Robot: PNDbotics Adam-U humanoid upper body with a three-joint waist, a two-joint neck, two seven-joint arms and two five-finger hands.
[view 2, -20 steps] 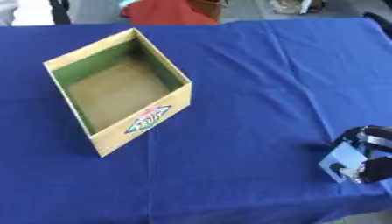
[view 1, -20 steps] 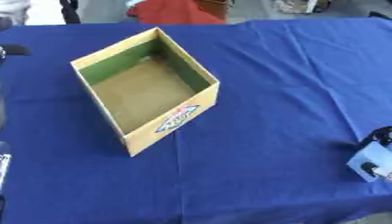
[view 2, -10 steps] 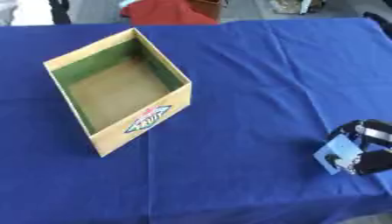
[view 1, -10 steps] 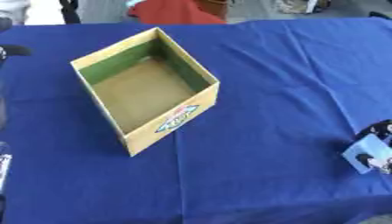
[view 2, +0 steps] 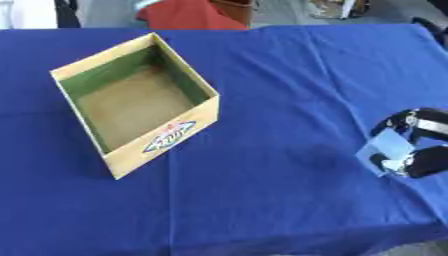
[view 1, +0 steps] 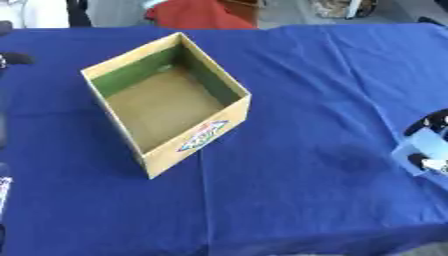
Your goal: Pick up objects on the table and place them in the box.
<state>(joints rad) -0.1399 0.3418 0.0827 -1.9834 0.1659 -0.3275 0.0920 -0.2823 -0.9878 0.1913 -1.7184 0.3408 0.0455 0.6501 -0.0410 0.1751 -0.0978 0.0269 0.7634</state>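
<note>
Cardboard box (view 2: pixel 136 107) sits open-topped on the left half of the surface (view 2: pixel 262 200), turned at an angle so one corner points toward the robot. Its outer walls are tan, with a blue, white and red logo printed on the near right side; the inner walls look green and the floor is plain brown. Nothing lies inside it. A deep blue cloth with soft creases covers the surface from edge to edge.

Well apart from the box, near the right edge, the right robot hand (view 2: pixel 418 150) comes in black with silver parts, its fingers and thumb curled around a small flat pale-blue object (view 2: pixel 385 148) with a rectangular outline. The object is tilted, one edge down toward the cloth; whether it touches the cloth cannot be told. Part of the left robot hand can be made out at the far left edge of the left eye's view.
</note>
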